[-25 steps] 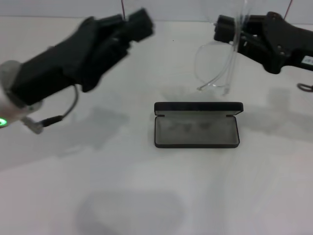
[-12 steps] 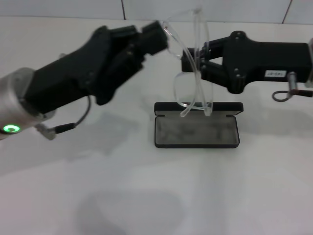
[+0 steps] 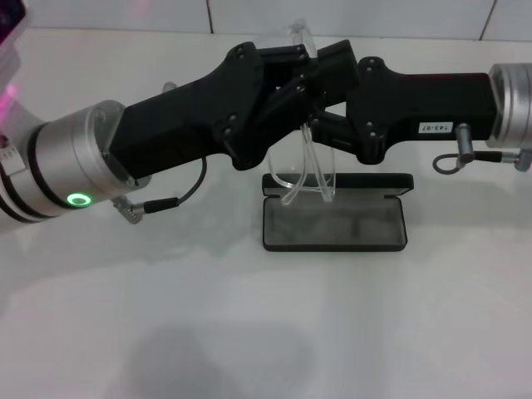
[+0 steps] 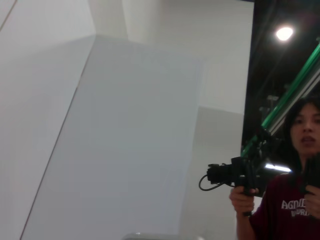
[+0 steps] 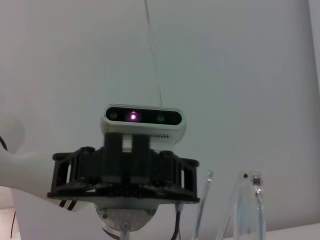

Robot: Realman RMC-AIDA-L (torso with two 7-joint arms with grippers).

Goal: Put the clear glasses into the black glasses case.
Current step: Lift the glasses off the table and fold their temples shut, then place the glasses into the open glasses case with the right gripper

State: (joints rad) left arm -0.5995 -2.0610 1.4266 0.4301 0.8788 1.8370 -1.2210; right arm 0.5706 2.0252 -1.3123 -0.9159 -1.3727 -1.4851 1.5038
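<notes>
Head view: both arms meet above the open case.
Right gripper (image 3: 320, 125): fingers clamped on the clear glasses (image 3: 309, 170), which hang below them.
Left gripper (image 3: 287, 79): finger state cannot be told.
Black glasses case (image 3: 334, 223): open on the tabletop (image 3: 266, 332), beneath both grippers.

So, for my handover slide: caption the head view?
Both grippers, left and right, meet at the clear glasses above the open black case.

1. My left gripper (image 3: 309, 73) reaches in from the left, arm angled up toward centre, fingers hidden.
2. My right gripper (image 3: 320, 125) comes in level from the right, meeting the left one; grip unclear.
</notes>
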